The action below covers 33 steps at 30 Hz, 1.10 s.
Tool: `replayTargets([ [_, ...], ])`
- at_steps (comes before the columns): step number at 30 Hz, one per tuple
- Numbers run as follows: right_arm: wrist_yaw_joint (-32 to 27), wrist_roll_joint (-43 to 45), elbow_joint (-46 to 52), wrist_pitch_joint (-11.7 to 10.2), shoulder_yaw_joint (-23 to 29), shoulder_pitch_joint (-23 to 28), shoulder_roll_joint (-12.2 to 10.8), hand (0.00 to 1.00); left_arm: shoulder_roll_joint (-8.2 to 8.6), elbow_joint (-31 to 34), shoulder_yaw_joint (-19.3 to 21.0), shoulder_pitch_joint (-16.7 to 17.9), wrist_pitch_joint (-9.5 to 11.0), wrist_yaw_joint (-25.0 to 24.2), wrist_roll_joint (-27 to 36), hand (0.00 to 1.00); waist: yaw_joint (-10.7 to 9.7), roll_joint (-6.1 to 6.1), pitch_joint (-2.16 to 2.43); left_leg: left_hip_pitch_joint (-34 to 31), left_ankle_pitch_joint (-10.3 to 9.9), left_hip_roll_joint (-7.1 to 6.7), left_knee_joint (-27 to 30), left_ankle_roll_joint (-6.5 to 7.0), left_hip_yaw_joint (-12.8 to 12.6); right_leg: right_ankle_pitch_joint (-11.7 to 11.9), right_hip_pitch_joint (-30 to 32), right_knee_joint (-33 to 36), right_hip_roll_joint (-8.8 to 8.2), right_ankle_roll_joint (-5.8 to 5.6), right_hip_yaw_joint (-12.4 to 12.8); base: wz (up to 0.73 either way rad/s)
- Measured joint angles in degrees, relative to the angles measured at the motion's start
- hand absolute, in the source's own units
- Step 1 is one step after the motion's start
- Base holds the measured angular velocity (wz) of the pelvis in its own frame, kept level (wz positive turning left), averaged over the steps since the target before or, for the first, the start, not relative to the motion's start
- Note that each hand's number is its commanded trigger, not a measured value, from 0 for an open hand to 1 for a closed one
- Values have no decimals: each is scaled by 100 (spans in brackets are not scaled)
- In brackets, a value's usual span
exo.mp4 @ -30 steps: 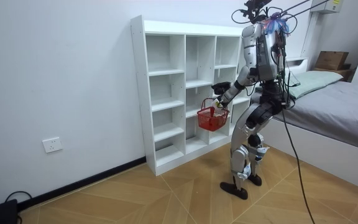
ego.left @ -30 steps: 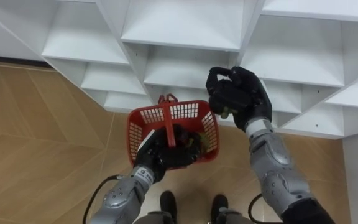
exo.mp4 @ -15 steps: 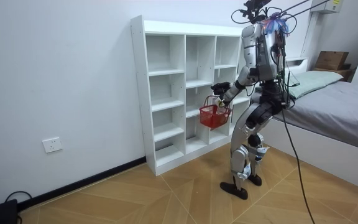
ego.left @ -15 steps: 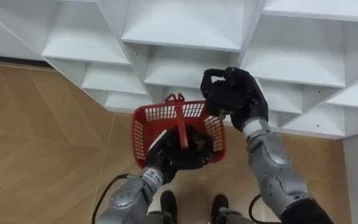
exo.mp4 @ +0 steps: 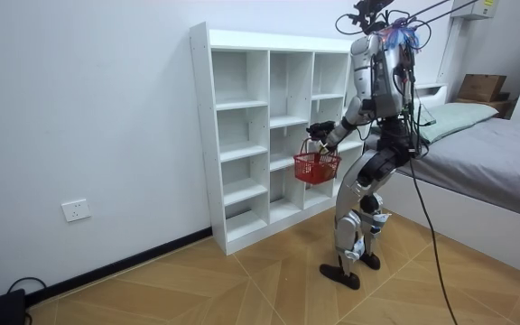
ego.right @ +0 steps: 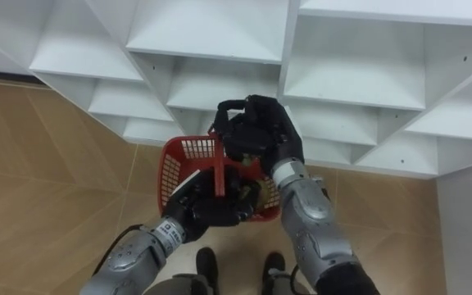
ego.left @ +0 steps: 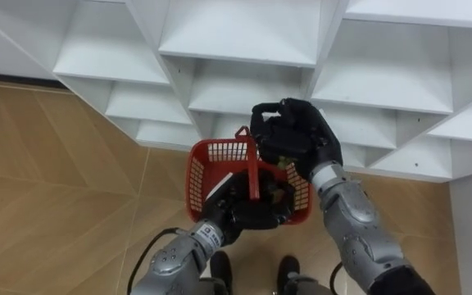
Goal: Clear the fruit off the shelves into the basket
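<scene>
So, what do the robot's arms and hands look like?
The left hand and right hand are black and bulky. The forearms are silver-grey, in rounded, segmented shells. A small white tag sits at the back of the left hand. A dark cable loops beside the left forearm.

An upright handle [ego.left: 251, 166] divides the open basket [ego.left: 197, 185].

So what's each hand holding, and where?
Left hand grips the red plastic mesh basket by its top handle. Right hand is above the basket's rim; it holds a small green object.
</scene>
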<state>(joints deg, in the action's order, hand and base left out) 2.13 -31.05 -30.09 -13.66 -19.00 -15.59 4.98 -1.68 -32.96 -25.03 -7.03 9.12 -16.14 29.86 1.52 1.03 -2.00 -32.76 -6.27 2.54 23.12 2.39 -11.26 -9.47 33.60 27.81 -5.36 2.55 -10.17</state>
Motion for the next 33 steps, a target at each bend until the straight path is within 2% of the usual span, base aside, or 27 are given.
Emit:
replayTargets([
  [12,1,255,227,-7,27,1,8,100,-90,236,-1,1,-2,-35,-4,100,2,3,2,-77,-12,4,54,6,32,-1,47,9,-4,0,-28,1],
  [14,1,255,248,-7,29,1,10,75,-96,257,0,1,-2,-36,-4,100,2,4,3,-77,-12,4,54,6,32,-1,47,10,-4,0,-28,0],
  [15,1,256,260,-7,29,1,11,56,-96,263,3,0,-2,-37,-4,100,2,5,4,-77,-12,4,54,6,33,-1,46,10,-4,0,-28,0],
  [16,2,255,267,-7,29,1,15,52,-98,272,3,0,-2,-37,-3,100,3,6,4,-77,-12,4,54,6,33,-1,47,10,-4,0,-28,0],
  [18,12,255,285,-7,32,2,20,0,-98,288,6,1,-2,-37,-3,100,2,7,4,-77,-12,4,54,6,32,-1,47,10,-5,0,-28,0],
  [33,181,263,429,-13,68,84,39,0,-90,540,193,0,-2,-202,2,100,8,19,12,-74,-11,8,54,6,34,0,40,6,-3,2,-34,0],
])
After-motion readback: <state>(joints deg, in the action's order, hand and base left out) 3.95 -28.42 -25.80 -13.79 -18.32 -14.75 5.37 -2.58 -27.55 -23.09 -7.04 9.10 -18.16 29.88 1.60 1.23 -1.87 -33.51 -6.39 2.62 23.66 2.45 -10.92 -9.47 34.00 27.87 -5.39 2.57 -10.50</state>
